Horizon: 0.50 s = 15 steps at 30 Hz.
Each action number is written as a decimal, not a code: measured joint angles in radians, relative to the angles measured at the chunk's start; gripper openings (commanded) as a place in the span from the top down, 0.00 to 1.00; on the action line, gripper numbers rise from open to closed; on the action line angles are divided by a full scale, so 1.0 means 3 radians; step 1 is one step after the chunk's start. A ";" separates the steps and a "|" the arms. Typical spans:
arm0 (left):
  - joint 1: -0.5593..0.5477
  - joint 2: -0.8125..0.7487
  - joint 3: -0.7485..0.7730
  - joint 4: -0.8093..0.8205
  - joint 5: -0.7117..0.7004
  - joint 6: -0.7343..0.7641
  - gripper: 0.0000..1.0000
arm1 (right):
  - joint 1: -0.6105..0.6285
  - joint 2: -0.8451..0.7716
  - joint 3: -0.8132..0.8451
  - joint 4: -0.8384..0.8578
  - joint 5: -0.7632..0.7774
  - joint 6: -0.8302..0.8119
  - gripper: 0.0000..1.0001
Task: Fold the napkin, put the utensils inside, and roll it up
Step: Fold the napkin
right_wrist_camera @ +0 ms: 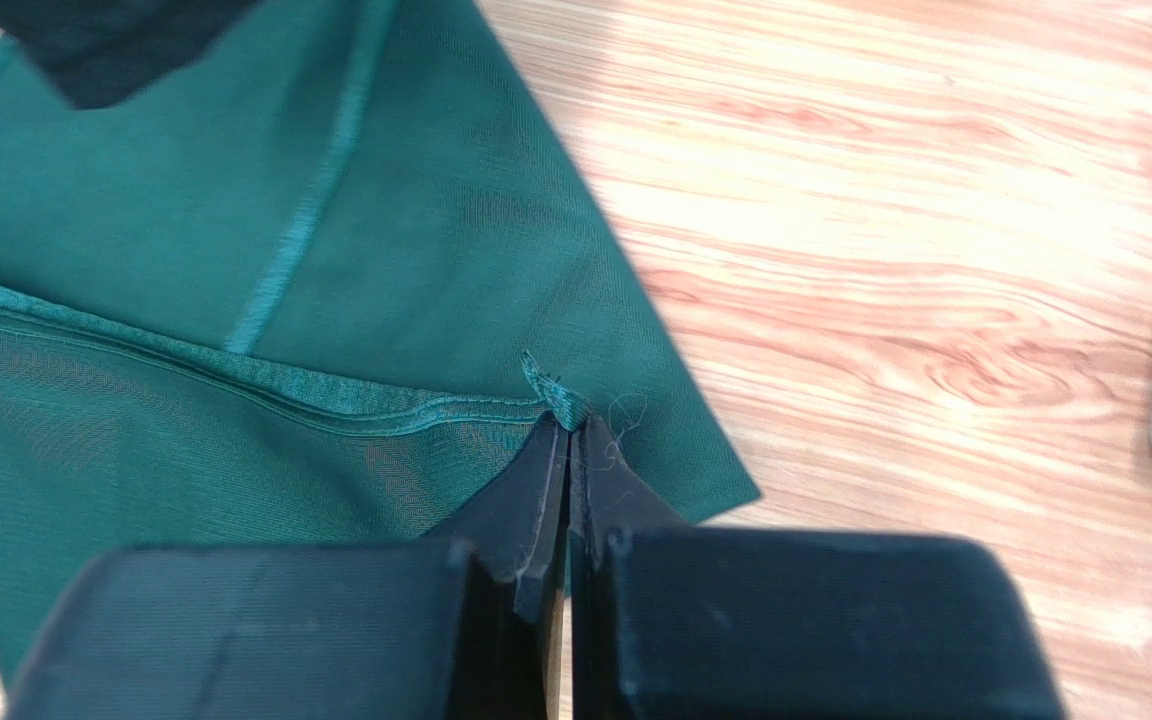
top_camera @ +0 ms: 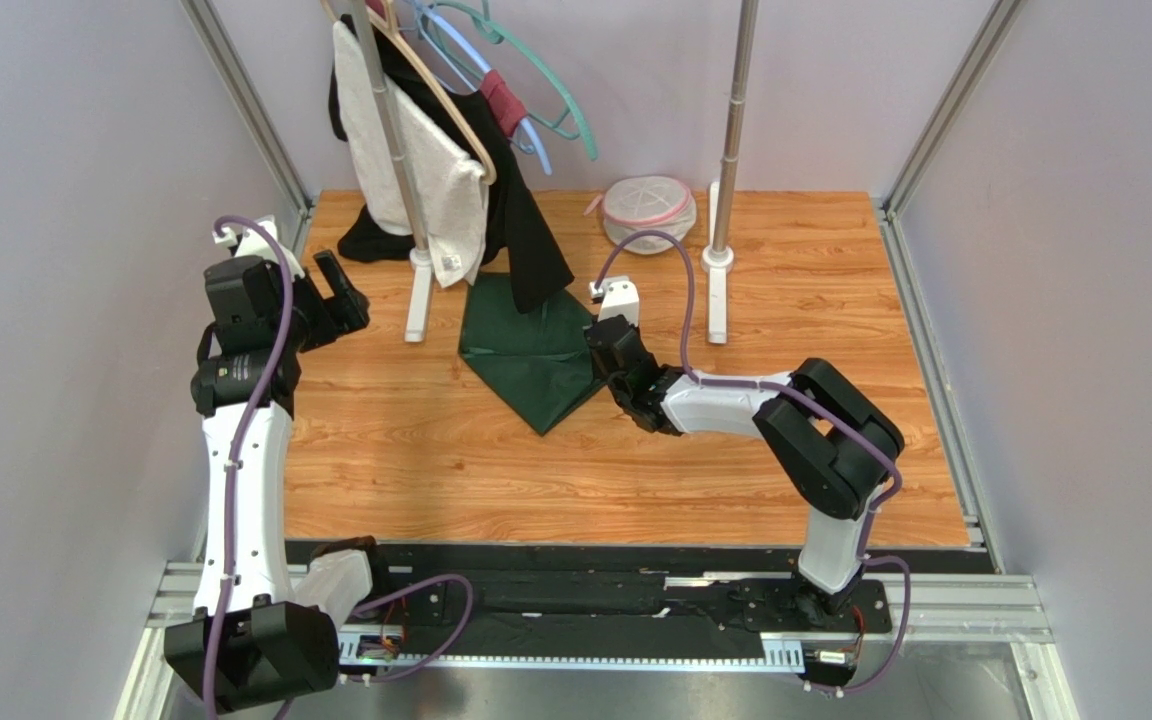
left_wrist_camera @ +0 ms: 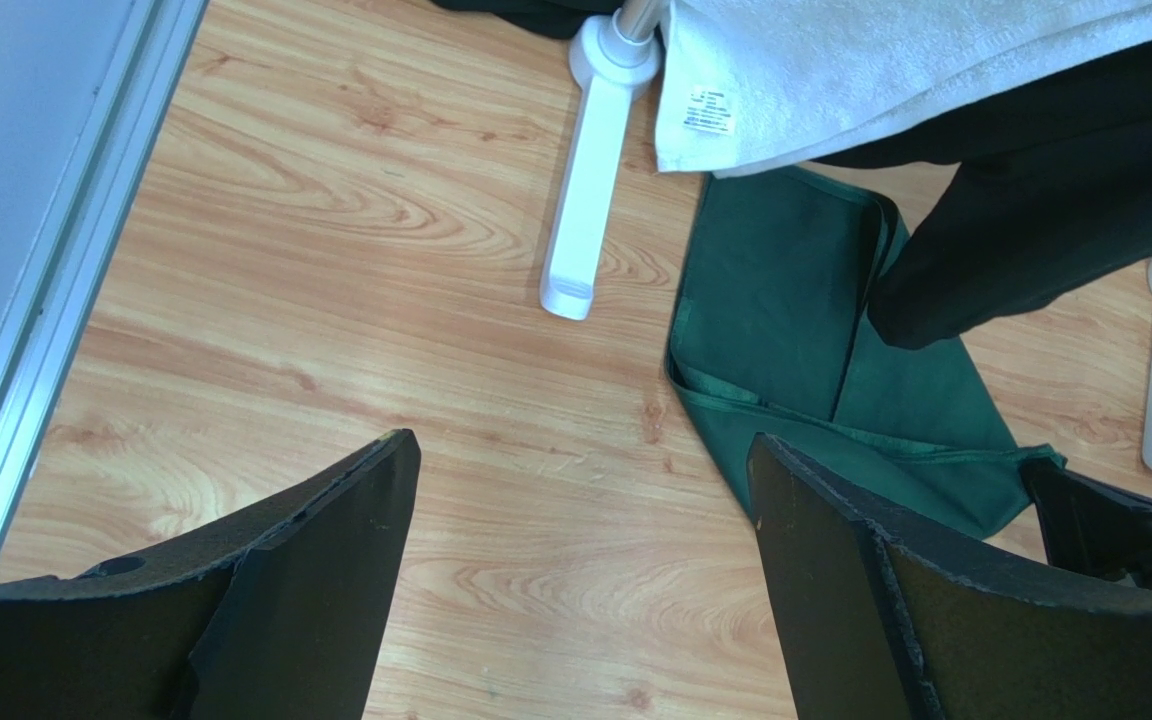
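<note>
The only lettering is on a small white label sewn at the lower corner of the white towel hanging over the far left part of the table: a few dark printed lines, too small and blurred to read. Nothing else carries legible text.

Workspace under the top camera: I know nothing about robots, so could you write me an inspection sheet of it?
Surface: light wooden tabletop.
Job's things: dark green cloth napkin, partly folded, lying flat; utensils: nothing seen.
Clutter: white-footed clothes rack holding white towel and black garment; round pale mesh pouch.
Grippers: left gripper fingers open above the wood; right gripper fingers shut on the napkin's hem.
Cables: purple cables along both arms.
Surroundings: pale walls, metal frame rail.
</note>
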 measured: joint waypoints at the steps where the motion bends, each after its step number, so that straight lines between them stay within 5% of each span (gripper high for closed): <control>1: 0.0000 0.0004 0.0000 0.0001 0.0006 0.0000 0.11 | -0.0008 0.0000 -0.0009 -0.0008 0.0025 0.0014 1.00; 12: 0.0000 0.0038 0.0000 0.0005 0.0045 -0.0013 0.12 | -0.0047 0.0000 -0.0031 -0.0052 0.0118 0.0097 0.99; 13: 0.0000 0.0043 0.0000 0.0005 0.0048 -0.0014 0.12 | -0.0053 0.0000 -0.0029 -0.0072 0.0126 0.0112 0.91; 14: 0.0000 0.0046 0.0000 0.0005 0.0053 -0.0015 0.12 | -0.0060 0.0000 -0.0027 -0.0092 0.0132 0.0121 0.62; 15: 0.0000 0.0051 0.0000 0.0005 0.0060 -0.0023 0.13 | -0.0072 0.0000 -0.0020 -0.0136 0.0135 0.0145 0.52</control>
